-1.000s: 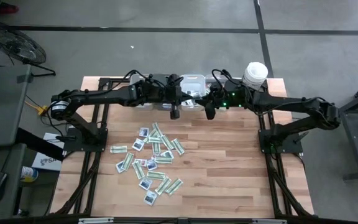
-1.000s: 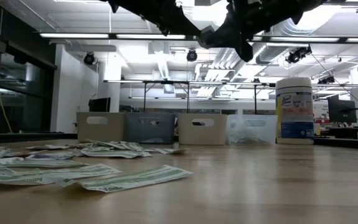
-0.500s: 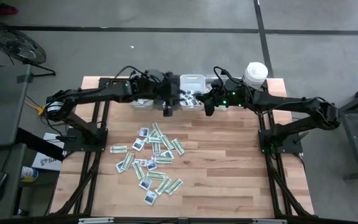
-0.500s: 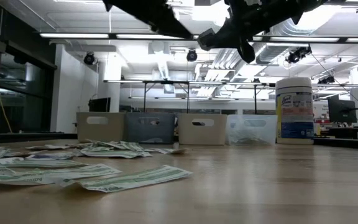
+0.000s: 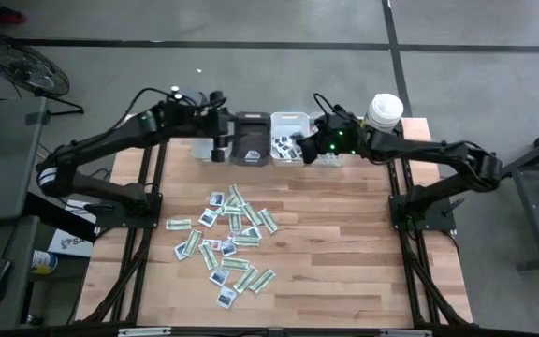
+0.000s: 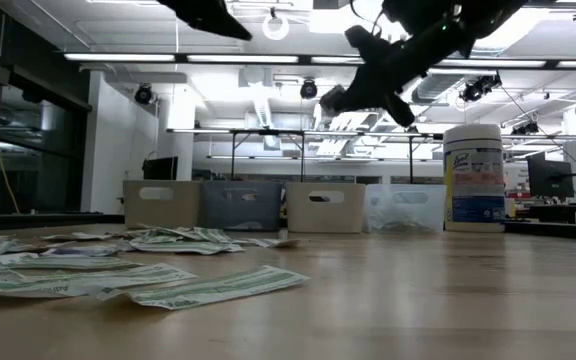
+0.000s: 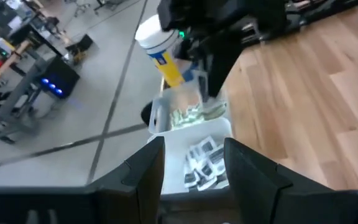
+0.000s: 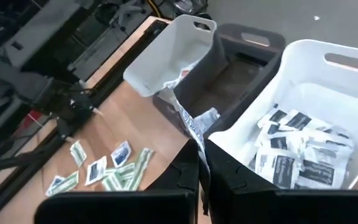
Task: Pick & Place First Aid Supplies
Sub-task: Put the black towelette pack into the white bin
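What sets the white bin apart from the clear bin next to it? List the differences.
1. The white bin has solid walls; the clear bin is see-through.
2. The white bin holds squarish white packets with dark marks; the clear bin holds green-and-white strips.
3. The clear bin stands beside the canister; the white bin stands beside the grey bin.
Both are open-topped and stand in the same row.

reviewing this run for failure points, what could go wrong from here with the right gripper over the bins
1. The right gripper pinches only the end of a dangling packet; it could slip early.
2. It hangs near the edge between the white bin and the clear bin, so a release might land in the wrong one.
3. The left gripper, open, hovers nearby; the arms could bump.
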`<state>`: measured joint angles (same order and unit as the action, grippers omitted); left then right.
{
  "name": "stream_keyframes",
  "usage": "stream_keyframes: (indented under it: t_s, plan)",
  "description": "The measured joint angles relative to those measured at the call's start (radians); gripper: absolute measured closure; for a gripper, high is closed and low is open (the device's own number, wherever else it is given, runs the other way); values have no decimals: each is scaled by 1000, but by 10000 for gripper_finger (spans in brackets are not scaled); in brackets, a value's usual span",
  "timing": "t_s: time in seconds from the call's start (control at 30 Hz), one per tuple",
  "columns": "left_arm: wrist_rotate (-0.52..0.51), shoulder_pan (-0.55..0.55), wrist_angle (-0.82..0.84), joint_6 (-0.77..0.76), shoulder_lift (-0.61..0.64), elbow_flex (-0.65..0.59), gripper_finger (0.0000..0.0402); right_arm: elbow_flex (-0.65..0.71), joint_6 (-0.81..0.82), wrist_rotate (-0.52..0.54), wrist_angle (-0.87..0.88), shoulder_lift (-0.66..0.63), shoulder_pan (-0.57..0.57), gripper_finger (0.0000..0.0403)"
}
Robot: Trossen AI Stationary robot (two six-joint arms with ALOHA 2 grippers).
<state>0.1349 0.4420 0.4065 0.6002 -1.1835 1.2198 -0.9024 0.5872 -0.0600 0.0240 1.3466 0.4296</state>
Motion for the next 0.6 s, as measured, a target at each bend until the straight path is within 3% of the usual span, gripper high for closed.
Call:
stream_keyframes:
  t_s: [0.2,0.33,0.6]
  plan:
    - [15,12,-27,-50,108,-143,240,-1,-1,-29,-53,76,39,402]
    - [62,9,-167,-155,188,-295,240,-58,-55,-65,-20,144,59,403]
    - [95,9,-346,-364,323,-535,240,-311,-255,-55,301,317,93,403]
